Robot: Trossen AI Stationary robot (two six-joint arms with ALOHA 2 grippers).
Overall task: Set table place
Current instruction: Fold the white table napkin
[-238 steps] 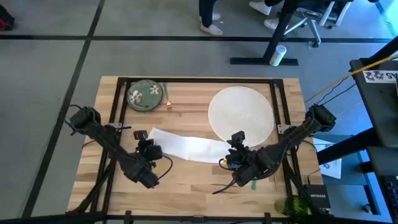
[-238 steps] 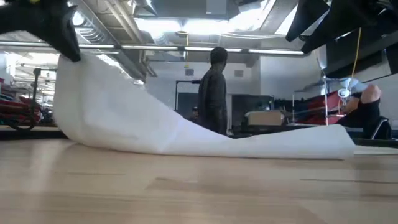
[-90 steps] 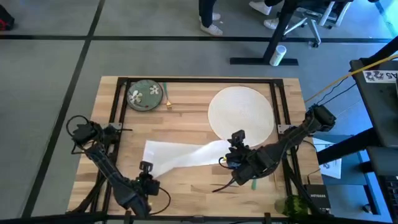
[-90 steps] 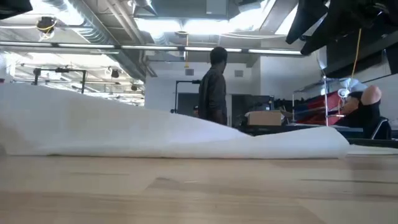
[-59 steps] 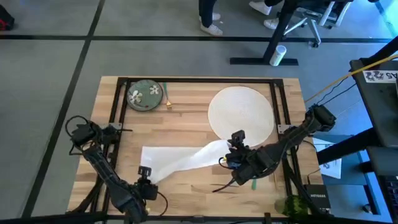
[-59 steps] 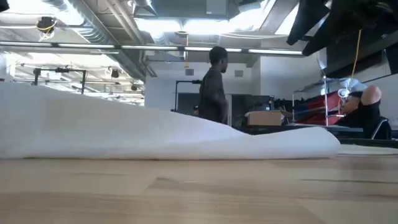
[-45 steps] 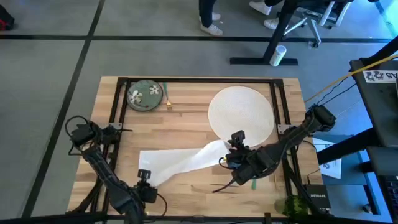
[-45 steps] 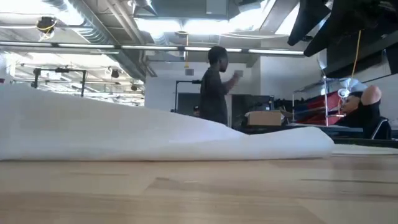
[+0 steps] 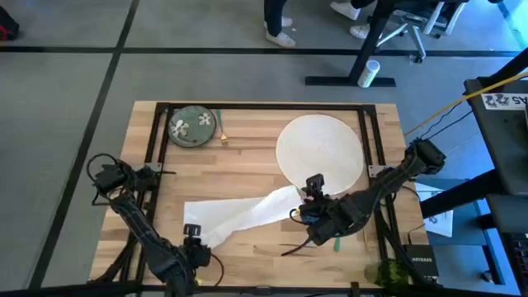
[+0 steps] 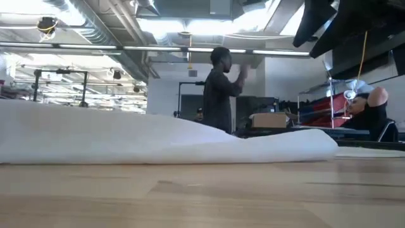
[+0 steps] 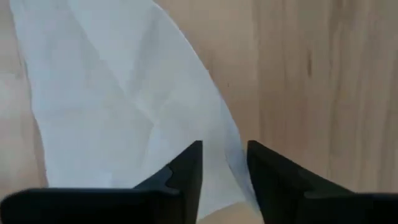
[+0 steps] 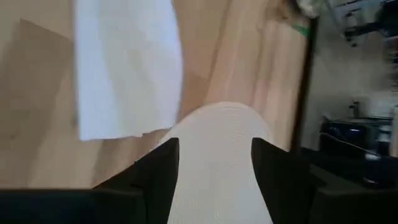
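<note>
White napkin (image 9: 239,215) lies diagonal mid-table (image 9: 247,161), left gripper (image 9: 191,233) w/ fingers apart at its near-left corner by the near edge, right gripper (image 9: 312,188) also parted btw napkin's far end & placemat (image 9: 320,149).

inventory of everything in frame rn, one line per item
table: 1, light wood with black frame bars, fills centre of the high view
placemat: 1, white, round, far right part of the table
dish: 1, green with white flowers, far left corner
cutlery: gold piece, count unclear, just right of the dish
napkin: 1, white, rumpled, lying across the near middle of the table
people: at least 2, dark clothes, standing and seated in the room behind, low view
left gripper: open, at the napkin's near-left end
right gripper: open, over the napkin's right end by the placemat's near edge
</note>
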